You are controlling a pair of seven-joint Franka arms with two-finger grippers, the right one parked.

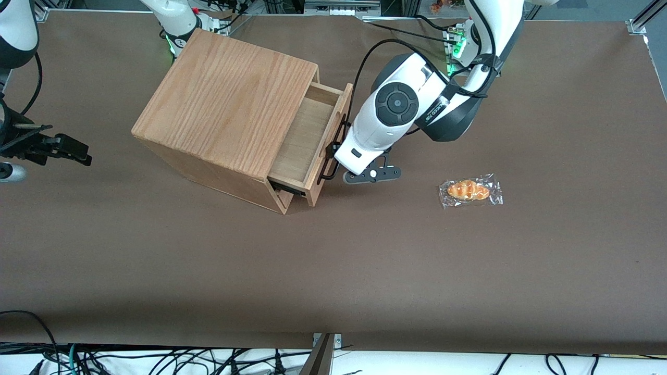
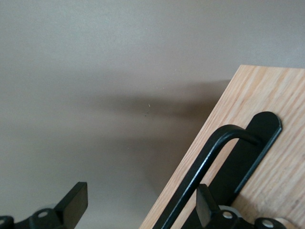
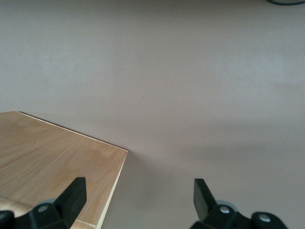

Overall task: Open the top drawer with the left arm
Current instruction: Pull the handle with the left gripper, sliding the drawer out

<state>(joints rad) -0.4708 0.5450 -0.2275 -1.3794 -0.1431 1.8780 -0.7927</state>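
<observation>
The top drawer (image 1: 307, 138) stands pulled partway out of the box (image 1: 229, 104), which sits on the table (image 1: 333, 271) nearer its edge farthest from the front camera. The left arm (image 1: 396, 109) reaches down in front of the drawer. Its pincer (image 2: 138, 207) is spread wide, one finger (image 2: 206, 206) hooked inside the black handle (image 2: 214, 152). A wrapped bun (image 1: 470, 190) lies toward the working arm's end.
</observation>
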